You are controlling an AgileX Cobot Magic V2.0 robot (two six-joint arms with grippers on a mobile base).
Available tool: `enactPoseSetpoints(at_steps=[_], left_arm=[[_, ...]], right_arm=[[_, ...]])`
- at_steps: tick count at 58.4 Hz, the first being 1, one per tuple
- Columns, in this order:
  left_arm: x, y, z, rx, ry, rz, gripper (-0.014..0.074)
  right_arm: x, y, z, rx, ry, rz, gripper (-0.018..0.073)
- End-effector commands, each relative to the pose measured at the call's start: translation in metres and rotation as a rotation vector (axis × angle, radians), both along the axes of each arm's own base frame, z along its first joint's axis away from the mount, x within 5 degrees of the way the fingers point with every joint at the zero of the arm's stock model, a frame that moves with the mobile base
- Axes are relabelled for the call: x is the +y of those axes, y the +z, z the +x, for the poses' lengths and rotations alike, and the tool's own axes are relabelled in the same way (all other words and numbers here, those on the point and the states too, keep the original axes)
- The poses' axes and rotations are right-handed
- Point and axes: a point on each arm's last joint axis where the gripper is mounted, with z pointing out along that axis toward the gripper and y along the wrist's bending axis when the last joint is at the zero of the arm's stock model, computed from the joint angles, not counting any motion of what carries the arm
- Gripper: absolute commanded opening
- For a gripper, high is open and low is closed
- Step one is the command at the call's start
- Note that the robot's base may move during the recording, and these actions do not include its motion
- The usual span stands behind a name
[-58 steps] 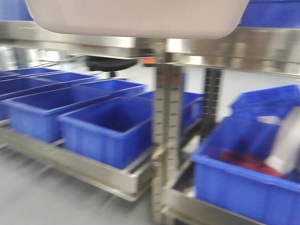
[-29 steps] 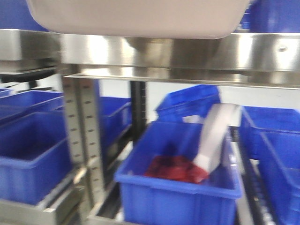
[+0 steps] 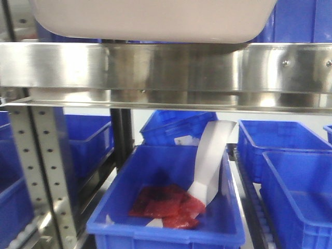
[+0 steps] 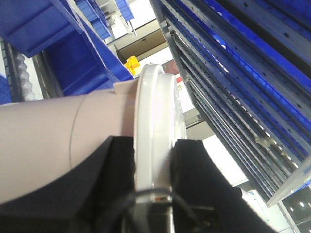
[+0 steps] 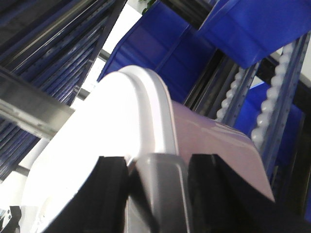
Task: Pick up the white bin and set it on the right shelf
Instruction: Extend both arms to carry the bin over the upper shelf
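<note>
The white bin (image 3: 150, 19) fills the top of the front view, its pinkish underside held just above the broad shiny front rail of the right shelf (image 3: 171, 67). My left gripper (image 4: 153, 145) is shut on the bin's white lid rim (image 4: 155, 111), with the pinkish tub wall (image 4: 43, 141) to the left. My right gripper (image 5: 158, 167) is shut on the grey handle (image 5: 160, 189) at the edge of the glossy white lid (image 5: 97, 145); the tub wall (image 5: 214, 145) shows to the right.
Below the rail stands a blue crate (image 3: 171, 207) holding red packets and a white strip. More blue crates (image 3: 285, 171) stand at right and left. A perforated grey upright (image 3: 44, 176) stands at left. Blue crates and roller tracks (image 5: 277, 92) surround the wrist views.
The front view has swung right: the perforated upright slid from centre to the left edge and the crate with red packets moved to centre. The bin stays held at the top.
</note>
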Motion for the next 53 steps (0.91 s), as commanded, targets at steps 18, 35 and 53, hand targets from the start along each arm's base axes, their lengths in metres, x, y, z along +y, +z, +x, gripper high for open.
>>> enactPoseSetpoints(at_steps=[18,35,53], left_arm=[[-0.0292,0.0262,-0.0453,-0.17,-0.429,-0.042,-0.0126],[-0.0292,0.0262,-0.0453,-0.17,-0.429,-0.042,-0.0126],[-0.0292,0.0262,-0.0453,-0.17,-0.429,-0.042,-0.0126]], right_arm=[[0.027,0.0373,-0.0287,-0.162,0.285,0.119,0.0063],[0.0269,0.0372,-0.0286,-0.162,0.284,0.119,0.0063],[0.0266,0.0371,-0.0282,-0.16,0.278,0.118,0.0063]])
